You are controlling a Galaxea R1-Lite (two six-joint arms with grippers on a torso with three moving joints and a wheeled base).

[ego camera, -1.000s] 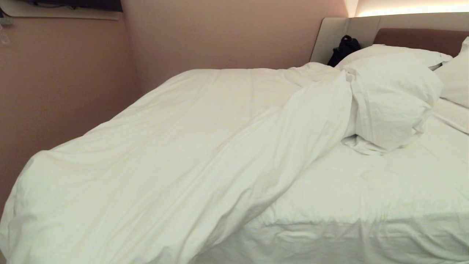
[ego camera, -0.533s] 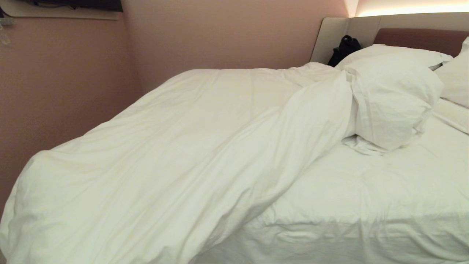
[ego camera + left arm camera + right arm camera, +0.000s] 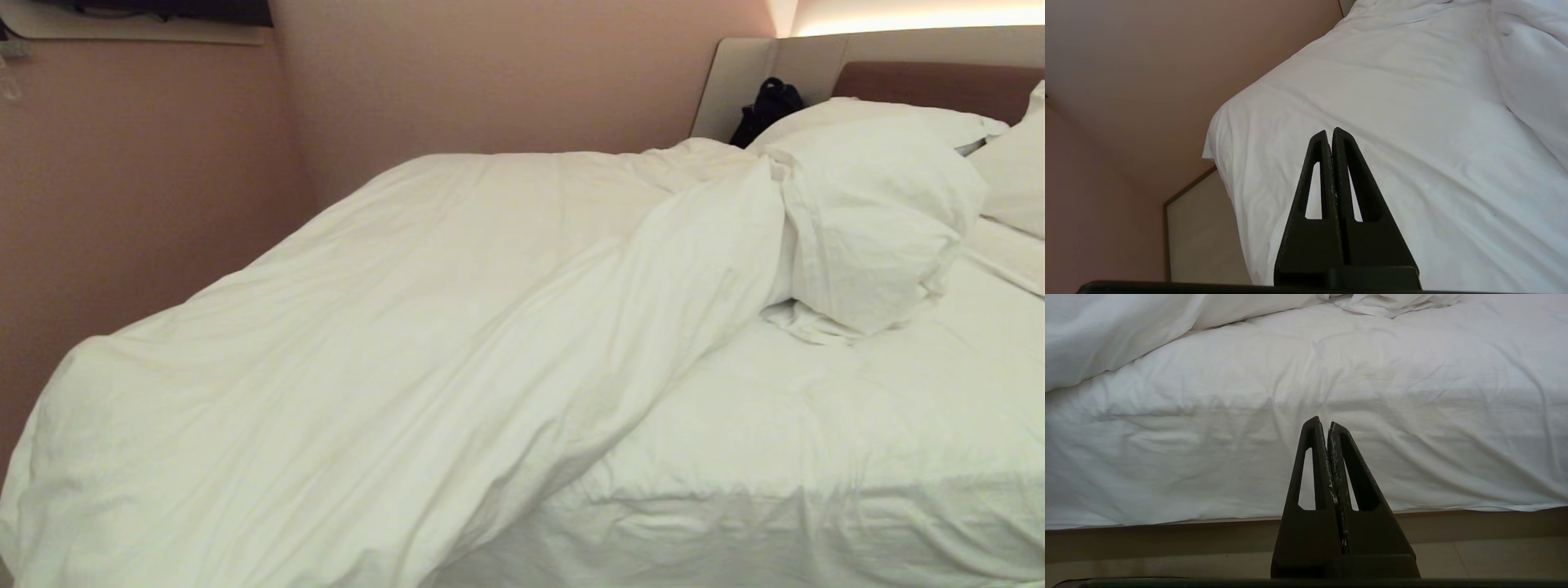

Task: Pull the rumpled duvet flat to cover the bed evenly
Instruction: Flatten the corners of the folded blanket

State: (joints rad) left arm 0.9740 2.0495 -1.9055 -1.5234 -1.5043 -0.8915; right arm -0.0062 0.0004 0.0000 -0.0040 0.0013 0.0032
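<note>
Duvet (image 3: 392,359) lies as a long bunched band on the bed (image 3: 816,523), long axis running diagonally from the near left corner up toward the headboard (image 3: 931,86). Its head end is wadded into a lump against the pillows (image 3: 890,122); its foot end drapes over the near left corner and hangs down the side. The right half of the mattress is uncovered, showing only the wrinkled sheet (image 3: 857,425).

No brand, label or writing readable anywhere.

Left gripper (image 3: 1332,132): black tapered fingers pressed together, nothing between them; in the left wrist view it hangs in the air off the duvet-covered corner, tips aimed at the cloth, not touching as far as can be told. The view is tilted, with pink wall (image 3: 1167,61) behind.

Right gripper (image 3: 1327,424): fingers closed tip to tip, empty, held low and level facing the near side of the mattress, floor (image 3: 1494,555) below it.

Neither arm shows in the head view. A dark bag (image 3: 767,106) sits at the far head corner
</note>
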